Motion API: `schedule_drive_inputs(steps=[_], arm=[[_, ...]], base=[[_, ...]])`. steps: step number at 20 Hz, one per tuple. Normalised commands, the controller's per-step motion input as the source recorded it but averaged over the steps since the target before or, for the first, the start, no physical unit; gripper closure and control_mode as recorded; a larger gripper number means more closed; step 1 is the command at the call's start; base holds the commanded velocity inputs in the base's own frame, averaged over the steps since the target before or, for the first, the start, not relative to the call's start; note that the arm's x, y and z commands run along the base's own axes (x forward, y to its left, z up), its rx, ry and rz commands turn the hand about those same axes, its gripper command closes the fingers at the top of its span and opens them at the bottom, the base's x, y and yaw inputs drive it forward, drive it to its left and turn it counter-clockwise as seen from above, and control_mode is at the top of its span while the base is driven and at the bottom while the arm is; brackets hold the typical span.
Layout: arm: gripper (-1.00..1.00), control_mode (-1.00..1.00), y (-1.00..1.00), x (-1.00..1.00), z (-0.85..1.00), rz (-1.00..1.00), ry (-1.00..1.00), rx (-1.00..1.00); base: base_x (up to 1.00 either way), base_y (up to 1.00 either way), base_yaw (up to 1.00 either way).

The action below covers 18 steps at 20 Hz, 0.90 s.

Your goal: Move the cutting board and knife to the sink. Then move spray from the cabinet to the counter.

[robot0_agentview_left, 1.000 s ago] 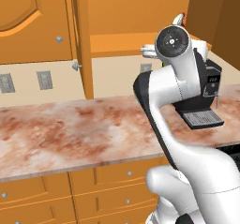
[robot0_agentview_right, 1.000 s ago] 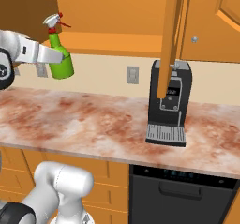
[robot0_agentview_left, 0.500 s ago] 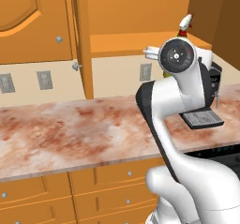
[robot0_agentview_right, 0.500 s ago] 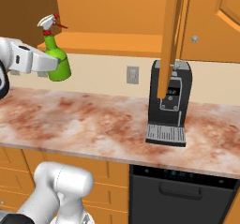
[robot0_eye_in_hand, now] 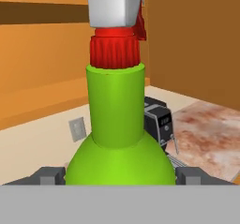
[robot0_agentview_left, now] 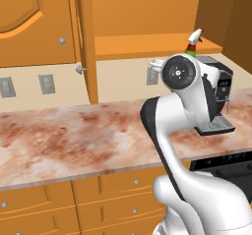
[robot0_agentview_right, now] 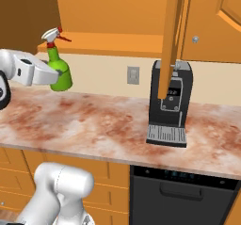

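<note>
In the right base view, from the left: the white arm reaches in from the frame's left edge, and its hand [robot0_agentview_right: 55, 78] meets the round lower body of the spray [robot0_agentview_right: 59, 71], an upright green bottle with a red neck and white trigger nozzle. The bottle sits above the bench [robot0_agentview_right: 103, 125], in front of the open cabinet [robot0_agentview_right: 117, 43]; whether its base touches the marbled surface cannot be told. In the hand view the spray [robot0_eye_in_hand: 117, 124] stands between the two dark fingertips [robot0_eye_in_hand: 50, 175], which sit spread wide against either flank of the green body, pinching it at its broadest part. Further right, a wall socket [robot0_agentview_right: 133, 75] is set in the cream backsplash, then a black coffee machine [robot0_agentview_right: 170, 104] rests on the bench, partly crossed by the edge of the open cabinet door [robot0_agentview_right: 172, 36]. In the left base view the bottle's nozzle [robot0_agentview_left: 195, 36] shows above the arm's round joint.
</note>
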Motion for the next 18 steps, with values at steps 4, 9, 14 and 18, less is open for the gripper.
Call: schedule_drive_inputs(steps=[4, 9, 14, 18], arm=[[1.00, -1.00, 0.00, 0.00, -0.04, 0.00, 0.00, 0.00], [1.00, -1.00, 0.00, 0.00, 0.00, 0.00, 0.00, 0.00], [1.00, 1.00, 0.00, -0.02, 0.00, 0.00, 0.00, 0.00], [1.00, 1.00, 0.00, 0.00, 0.00, 0.00, 0.00, 0.00]], base=[[0.00, 0.00, 0.00], [0.00, 0.00, 0.00], [-0.14, 0.00, -0.03], [-0.55, -0.01, -0.28]])
